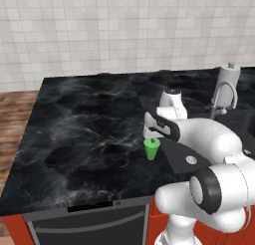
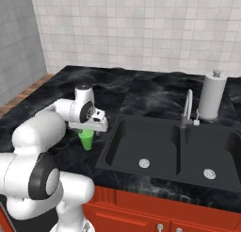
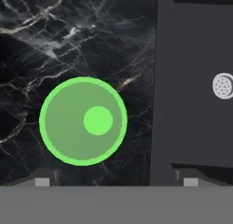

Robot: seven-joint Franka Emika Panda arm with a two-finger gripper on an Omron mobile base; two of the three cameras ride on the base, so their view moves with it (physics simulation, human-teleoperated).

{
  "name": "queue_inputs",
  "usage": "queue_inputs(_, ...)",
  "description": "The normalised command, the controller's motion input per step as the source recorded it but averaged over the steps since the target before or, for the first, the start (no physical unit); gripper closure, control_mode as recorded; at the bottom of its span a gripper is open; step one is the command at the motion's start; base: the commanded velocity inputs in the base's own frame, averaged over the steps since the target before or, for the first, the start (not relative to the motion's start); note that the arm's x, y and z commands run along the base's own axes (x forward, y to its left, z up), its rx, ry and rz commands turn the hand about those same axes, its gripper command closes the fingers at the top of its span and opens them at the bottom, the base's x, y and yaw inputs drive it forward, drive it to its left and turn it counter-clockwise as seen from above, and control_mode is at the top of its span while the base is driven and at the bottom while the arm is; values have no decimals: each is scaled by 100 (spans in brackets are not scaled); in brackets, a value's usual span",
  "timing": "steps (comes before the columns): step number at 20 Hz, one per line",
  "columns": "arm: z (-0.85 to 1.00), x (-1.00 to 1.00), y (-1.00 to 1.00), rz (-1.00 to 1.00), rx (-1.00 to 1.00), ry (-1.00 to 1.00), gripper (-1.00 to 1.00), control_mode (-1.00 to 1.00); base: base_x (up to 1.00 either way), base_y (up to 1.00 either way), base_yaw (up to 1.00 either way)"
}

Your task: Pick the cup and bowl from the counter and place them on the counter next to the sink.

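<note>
The green cup (image 1: 152, 148) stands upright on the black marble counter (image 1: 89, 129), just left of the sink (image 2: 164, 146). My gripper (image 1: 152, 135) hangs directly above the cup (image 2: 86, 139), open, its fingertips (image 3: 42, 182) spread wide with nothing between them. From above, the cup (image 3: 83, 120) shows its round mouth, a little left of the midline of my gripper (image 3: 117, 182) and apart from both tips. The sink's left basin (image 3: 195, 82) with its drain lies to the right. The red bowl is out of view.
A thin silver faucet (image 2: 187, 106) rises behind the sink, and a paper towel roll (image 2: 212, 96) stands on the counter (image 2: 141, 92) at the back right. The counter's front edge and red cabinets (image 2: 136, 210) lie below. Wood floor (image 1: 15, 119) lies beyond the counter's left end.
</note>
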Motion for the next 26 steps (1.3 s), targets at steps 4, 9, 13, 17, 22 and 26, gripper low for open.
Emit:
queue_inputs(4,23,-88,-2,0,0,0,-100,-100,0,0,0)
queue_inputs(9,25,-93,0,0,3,0,-100,-100,0,0,0)
queue_inputs(13,19,-71,0,0,1,0,-100,-100,0,0,0)
queue_inputs(17,0,-32,0,0,0,-1,-100,-100,0,0,0)
queue_inputs(22,0,0,0,0,0,0,-100,-100,0,0,0)
queue_inputs(26,0,0,0,0,0,0,-100,-100,0,0,0)
